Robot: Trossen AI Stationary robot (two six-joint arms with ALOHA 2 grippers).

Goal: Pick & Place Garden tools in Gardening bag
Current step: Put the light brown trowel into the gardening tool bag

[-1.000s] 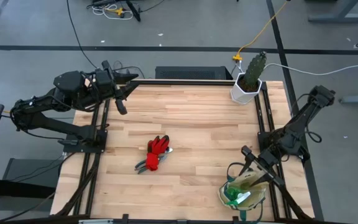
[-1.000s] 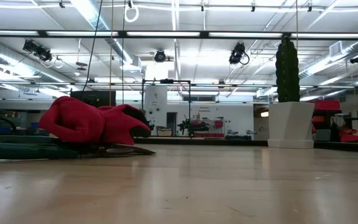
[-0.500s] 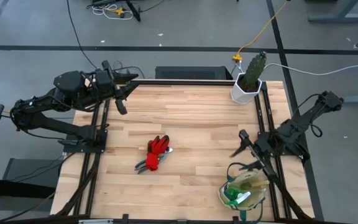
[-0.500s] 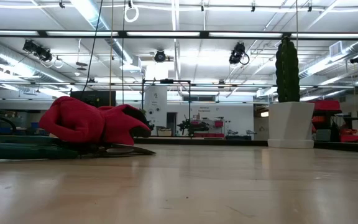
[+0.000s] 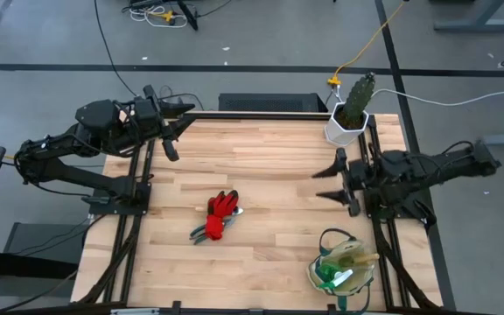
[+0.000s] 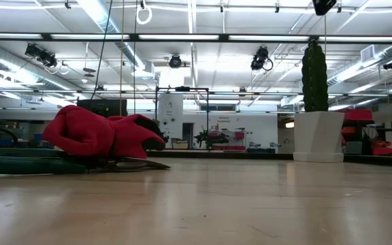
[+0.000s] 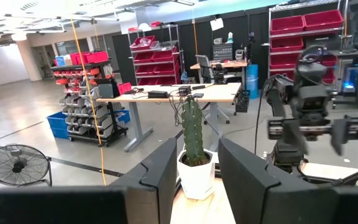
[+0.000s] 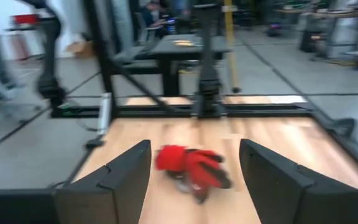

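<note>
Your table is carrying everything. The gardening bag is sitting at the near right corner with the green-and-white spray bottle lying inside. The red gloves are lying mid-table over the pruners. Your right gripper is hovering spread and empty above the table's right side; your left gripper is waiting, fingers apart, at the far left corner.

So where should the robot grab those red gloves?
Probably from straight above, pinching the bunched middle of the red fabric gloves. They lie in a soft heap on the wooden table, partly over dark-handled pruners, so a side approach might snag those. The open right tool faces them.
</note>
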